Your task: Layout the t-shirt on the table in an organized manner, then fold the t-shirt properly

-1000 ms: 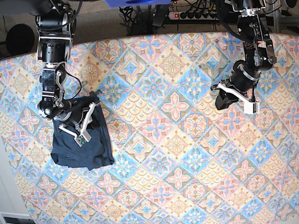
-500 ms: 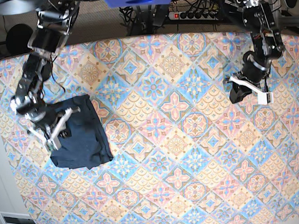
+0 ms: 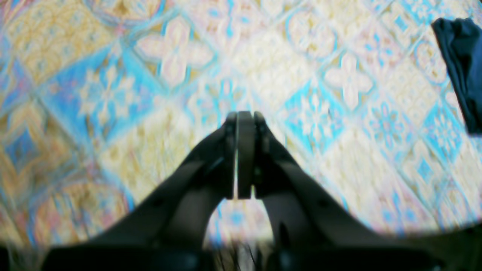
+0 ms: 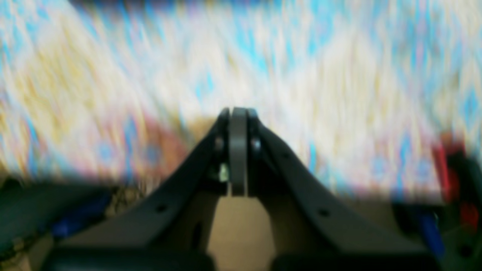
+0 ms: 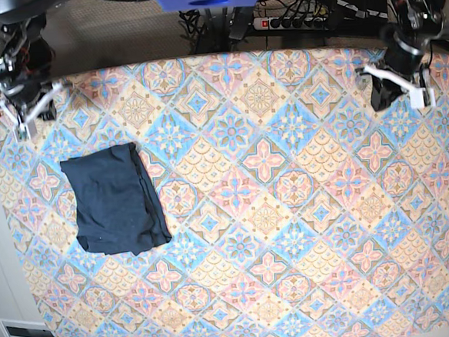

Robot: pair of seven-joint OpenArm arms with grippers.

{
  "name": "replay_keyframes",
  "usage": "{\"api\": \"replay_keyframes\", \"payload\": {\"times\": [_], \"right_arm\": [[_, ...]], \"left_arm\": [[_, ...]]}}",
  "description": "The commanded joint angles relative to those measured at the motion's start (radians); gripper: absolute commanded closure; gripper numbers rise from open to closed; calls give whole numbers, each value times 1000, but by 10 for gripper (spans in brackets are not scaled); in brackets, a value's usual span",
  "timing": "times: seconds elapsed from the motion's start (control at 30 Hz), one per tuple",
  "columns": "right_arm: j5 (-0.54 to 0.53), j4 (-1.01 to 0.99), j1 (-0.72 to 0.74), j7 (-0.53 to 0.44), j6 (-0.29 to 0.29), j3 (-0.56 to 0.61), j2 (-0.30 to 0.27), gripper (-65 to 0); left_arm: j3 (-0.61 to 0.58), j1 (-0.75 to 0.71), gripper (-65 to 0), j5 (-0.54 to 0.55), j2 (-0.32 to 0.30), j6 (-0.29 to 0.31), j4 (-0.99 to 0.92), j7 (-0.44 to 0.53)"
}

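Both grippers are pressed together on nothing: your left gripper [image 3: 241,158] shows its pads meeting flat in the wrist view, and your right gripper [image 4: 238,150] shows the same, though that view is heavily blurred. In the base view the left gripper [image 5: 394,87] hangs near the far edge of the table [image 5: 291,233] on one side and the right gripper [image 5: 21,105] at the far corner on the other. The t-shirt [image 5: 115,199] lies well apart from both, nearer your right gripper, below it toward the near side; it is a compact dark rectangle lying flat on the cloth, and the fold looks finished or nearly so. From the left wrist only an edge of the t-shirt [image 3: 461,71] shows, far off to the side. If you judge another tidy-up is needed, the risk is snagging: a closed gripper dragged across the soft cotton would likely bunch the top layer and undo the fold, and it could also pull the patterned tablecloth with it. One far edge looks slightly raised, so a careless pass there might flip it open. No brand, label or readable writing shows on the shirt, the cloth or the arms.
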State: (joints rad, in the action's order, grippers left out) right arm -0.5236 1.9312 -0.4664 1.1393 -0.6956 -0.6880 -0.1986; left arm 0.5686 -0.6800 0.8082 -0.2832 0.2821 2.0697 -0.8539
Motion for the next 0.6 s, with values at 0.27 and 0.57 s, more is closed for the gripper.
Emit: {"api": "replay_keyframes", "payload": {"times": [0.27,0.57], "right_arm": [[-59,29,-239,-40,-3,-75,-14,-1],[277,-37,-343,-120,-3,-57,67,-1]], "left_arm": [[170,-264,0,175,2,6,18,23],[156,-392,0,-71,100,9,-93,23]]}}
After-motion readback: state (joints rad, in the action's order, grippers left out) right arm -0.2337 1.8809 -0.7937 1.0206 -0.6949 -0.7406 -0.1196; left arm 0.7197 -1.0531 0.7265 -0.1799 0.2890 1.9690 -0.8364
